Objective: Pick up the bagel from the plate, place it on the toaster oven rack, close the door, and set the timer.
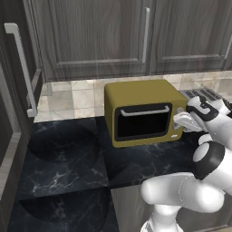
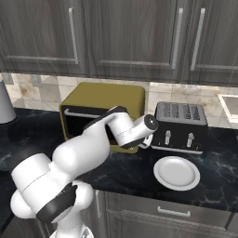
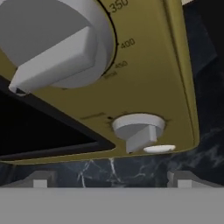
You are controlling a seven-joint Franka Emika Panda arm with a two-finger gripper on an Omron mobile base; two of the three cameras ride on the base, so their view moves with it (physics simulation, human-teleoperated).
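The gripper (image 3: 109,179) is wide open and holds nothing, right up close to the knobs (image 3: 139,130) on the oven (image 1: 140,111). The door (image 1: 142,122) is shut. The plate (image 2: 176,173) sits bare, near the toaster (image 2: 180,126). Open counter (image 1: 68,158) lies left.

My own arm covers the right half of the toaster oven (image 2: 100,100) in the right base view. Up close, the upper knob (image 3: 57,41) runs off the top edge, its dial numbers partly cut. My fingers (image 3: 41,180) barely poke into view.
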